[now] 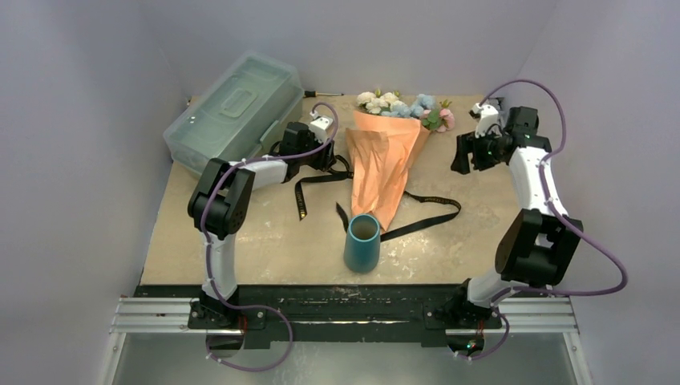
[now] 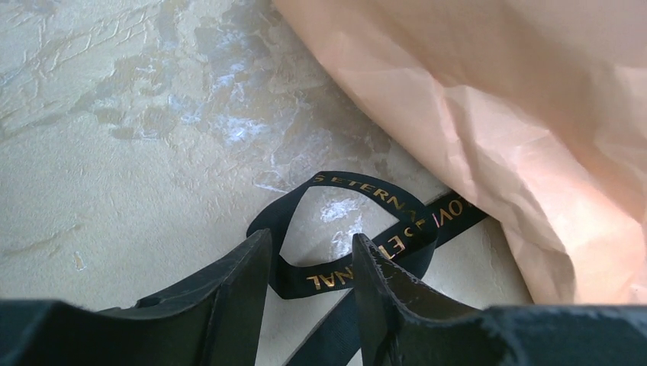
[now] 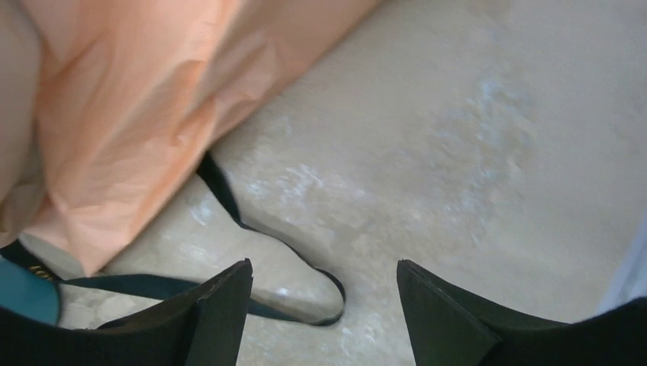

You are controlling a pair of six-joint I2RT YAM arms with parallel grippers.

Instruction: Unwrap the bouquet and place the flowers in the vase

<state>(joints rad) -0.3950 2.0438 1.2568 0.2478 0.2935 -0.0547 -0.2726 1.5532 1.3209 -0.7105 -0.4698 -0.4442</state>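
The bouquet point(image 1: 386, 164) lies on the table in orange paper point(image 2: 519, 99), its flowers point(image 1: 405, 104) pointing to the far side. Its black gold-lettered ribbon point(image 2: 358, 271) trails loose on both sides of the paper. My left gripper point(image 2: 311, 236) is low at the paper's left edge, jaws apart, with a strip of the ribbon loop lying between the fingers point(image 2: 244, 290). My right gripper point(image 3: 324, 263) hovers open to the right of the bouquet, above a ribbon curl point(image 3: 332, 293), holding nothing. The teal vase point(image 1: 362, 242) stands upright near the paper's tip.
A translucent grey-green toolbox point(image 1: 232, 108) sits at the back left, just behind my left arm. A thin dark tool point(image 1: 325, 94) lies by the back wall. Walls enclose the table on three sides.
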